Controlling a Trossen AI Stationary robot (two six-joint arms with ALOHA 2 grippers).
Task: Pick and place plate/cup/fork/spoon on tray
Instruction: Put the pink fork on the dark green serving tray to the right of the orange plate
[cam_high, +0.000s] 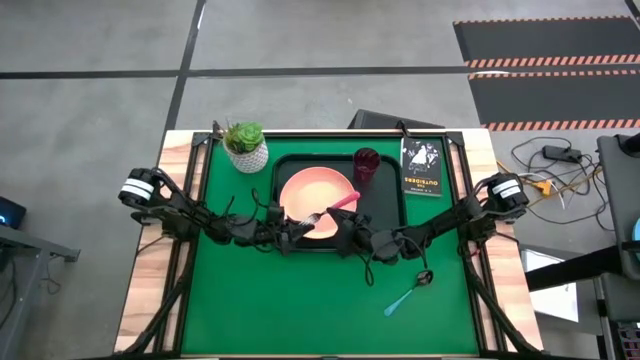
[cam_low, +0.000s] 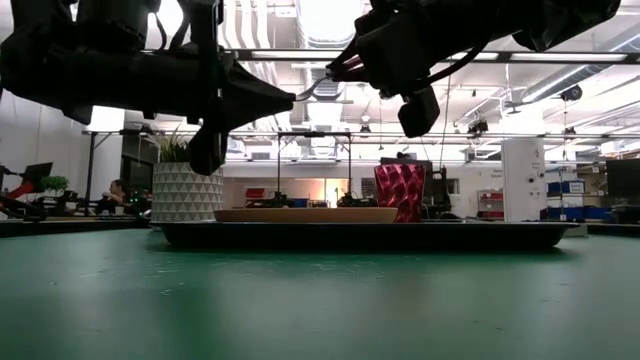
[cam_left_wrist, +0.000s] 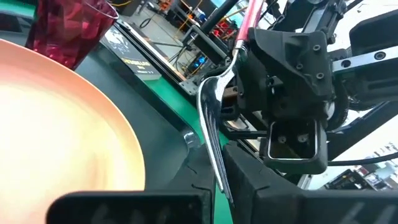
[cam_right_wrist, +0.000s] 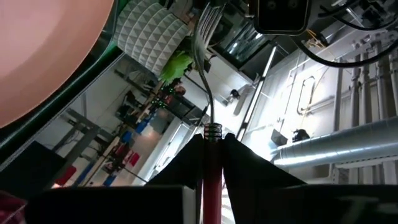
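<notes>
Two of the four pieces already sit on the tray (cam_high: 285, 170): the plate (cam_high: 310, 188) toward its 9 o'clock side and the cup (cam_high: 366, 165) at roughly 2 o'clock, while the spoon (cam_high: 409, 291) lies on the green mat well apart, out at 5 o'clock from the tray. My right gripper (cam_high: 346, 226) is pinching the fork (cam_high: 328, 211) by its pink-red handle; my own wrist view shows both fingers pressed against the handle just behind the metal collar, with the neck and tines running out ahead. The low view puts the fork up in the air, clear of the plate. My left gripper (cam_high: 293, 232) hovers at the tray's 6 o'clock edge, right by the tines, with its fingers closed together. To do this step well, I judge I should keep the handle level, lower it slowly over the plate or the bare tray floor, and let go only once the tines touch, so it neither bounces nor slides. The fork is slim, with bright curved metal tines and a narrow handle, so it could twist in a loose grip.
</notes>
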